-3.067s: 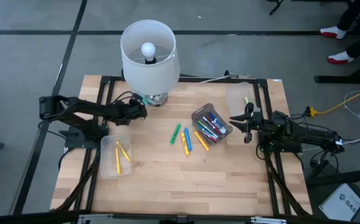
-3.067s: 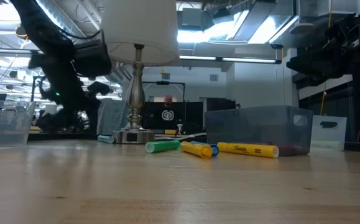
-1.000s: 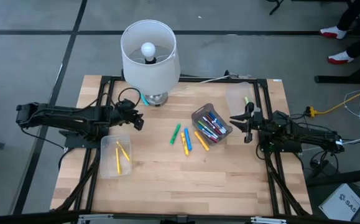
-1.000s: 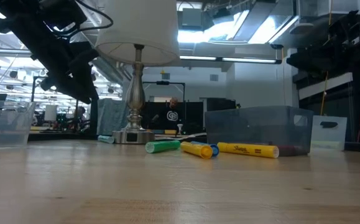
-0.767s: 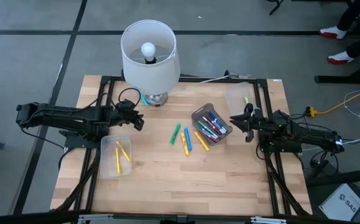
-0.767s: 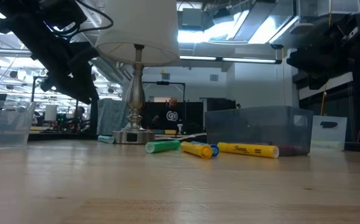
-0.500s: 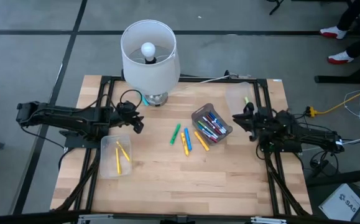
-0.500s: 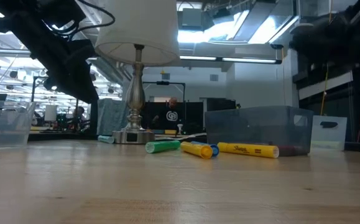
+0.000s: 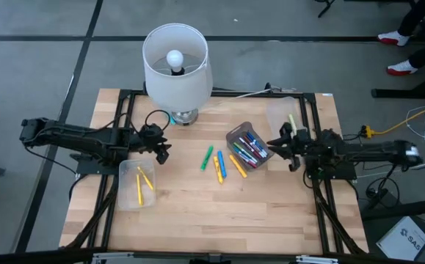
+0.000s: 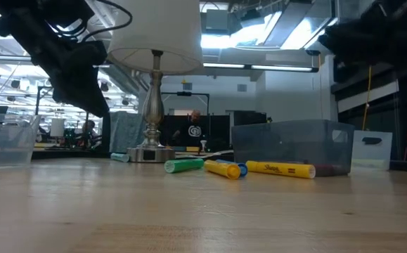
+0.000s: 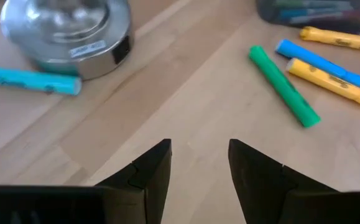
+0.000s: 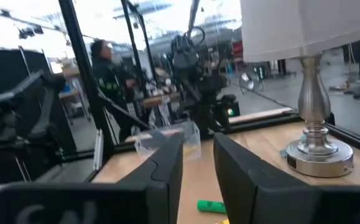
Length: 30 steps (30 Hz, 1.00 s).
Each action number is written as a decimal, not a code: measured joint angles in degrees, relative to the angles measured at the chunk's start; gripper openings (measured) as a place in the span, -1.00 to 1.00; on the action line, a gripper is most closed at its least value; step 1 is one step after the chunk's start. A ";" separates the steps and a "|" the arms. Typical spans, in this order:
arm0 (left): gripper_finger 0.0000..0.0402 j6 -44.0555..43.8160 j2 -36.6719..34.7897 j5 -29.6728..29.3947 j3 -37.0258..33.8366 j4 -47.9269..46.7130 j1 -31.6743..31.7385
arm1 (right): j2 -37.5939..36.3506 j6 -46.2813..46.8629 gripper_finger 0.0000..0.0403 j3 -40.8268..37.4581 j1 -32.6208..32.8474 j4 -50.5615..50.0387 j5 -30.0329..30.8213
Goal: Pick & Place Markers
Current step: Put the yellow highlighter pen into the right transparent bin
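Several loose markers lie flat mid-table: a green one, a blue one and two yellow ones. A teal marker lies by the lamp base. More markers fill a grey bin. My left gripper hovers open above bare wood, left of the loose markers. My right gripper is open, raised just right of the marker bin, holding nothing.
A white-shaded lamp stands at the far edge on a metal base. A clear bin with yellow markers sits near left, and another clear bin sits far right. Bare wood stretches along the near edge.
My left gripper has eased a little right and toward the near edge, closer to the loose markers. My right gripper has shifted slightly left toward the marker bin and risen. The markers have not moved.
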 joint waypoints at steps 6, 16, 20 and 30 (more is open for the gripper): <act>-0.22 2.99 0.00 -0.31 0.00 2.51 -2.17 | 19.11 -6.78 -0.55 12.49 5.56 0.84 4.77; -0.22 9.72 0.00 -4.02 0.00 1.73 -2.25 | 51.01 -10.98 -0.55 33.65 7.25 -0.54 12.73; -0.22 15.20 0.00 -8.68 0.00 0.12 -2.24 | 60.95 -14.79 -0.55 42.19 7.25 -7.33 15.51; -0.22 40.79 4.24 -13.20 -0.02 -1.18 -1.91 | 70.73 -16.38 -0.55 55.45 8.07 -19.92 22.41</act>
